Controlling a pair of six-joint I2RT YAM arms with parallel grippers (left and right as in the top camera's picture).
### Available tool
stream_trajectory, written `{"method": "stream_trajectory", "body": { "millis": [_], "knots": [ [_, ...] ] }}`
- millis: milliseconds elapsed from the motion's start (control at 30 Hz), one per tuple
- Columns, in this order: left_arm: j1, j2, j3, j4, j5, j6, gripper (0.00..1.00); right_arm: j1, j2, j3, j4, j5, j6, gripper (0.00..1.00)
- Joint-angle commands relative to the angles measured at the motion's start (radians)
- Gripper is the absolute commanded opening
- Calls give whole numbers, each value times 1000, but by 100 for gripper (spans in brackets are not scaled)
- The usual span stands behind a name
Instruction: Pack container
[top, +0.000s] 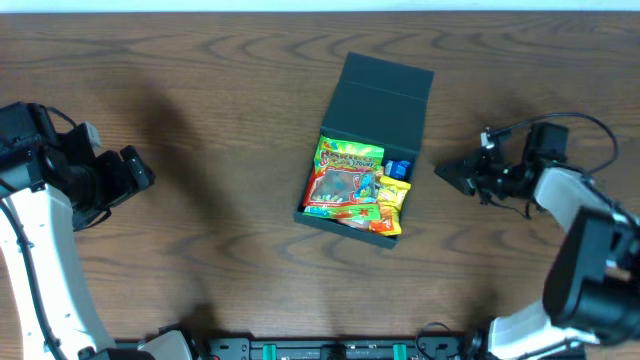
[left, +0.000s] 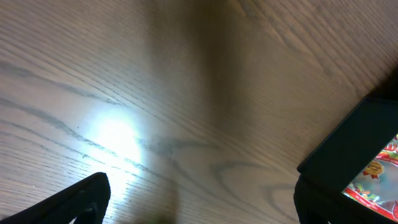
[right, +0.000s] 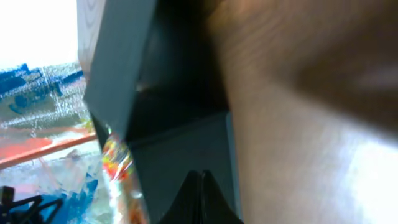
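Note:
The dark green container (top: 337, 224) stands mid-table with its flap lid (top: 385, 88) folded back. Inside lie a green and red snack bag (top: 343, 178), a yellow pack (top: 392, 198) and a small blue item (top: 400, 168). My right gripper (top: 445, 172) is shut and empty, its tip just right of the container, apart from it. In the right wrist view the shut gripper (right: 201, 178) points at the container's wall (right: 180, 149). My left gripper (top: 137, 172) is open over bare wood far to the left. The left wrist view shows the container's corner (left: 351, 149) at the right.
Bare wooden tabletop (top: 220, 120) surrounds the container on all sides. A cable loops over the right arm (top: 560, 125). The table's front edge carries a rail with fittings (top: 330, 350).

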Motion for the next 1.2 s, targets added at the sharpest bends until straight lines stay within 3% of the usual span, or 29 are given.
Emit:
{"method": "stream_trajectory", "body": {
  "millis": [0, 300, 967, 1167],
  "knots": [
    [4, 2, 3, -3, -12, 11, 95, -5, 62, -6, 83, -40, 5, 1],
    [4, 2, 3, -3, -12, 11, 95, 19, 192, -5, 430, -22, 178, 1],
    [4, 2, 3, -3, -12, 11, 95, 231, 385, 2, 994, 45, 536, 1],
    [4, 2, 3, -3, -12, 11, 95, 238, 385, 38, 1191, -102, 612, 1]
  ]
}}
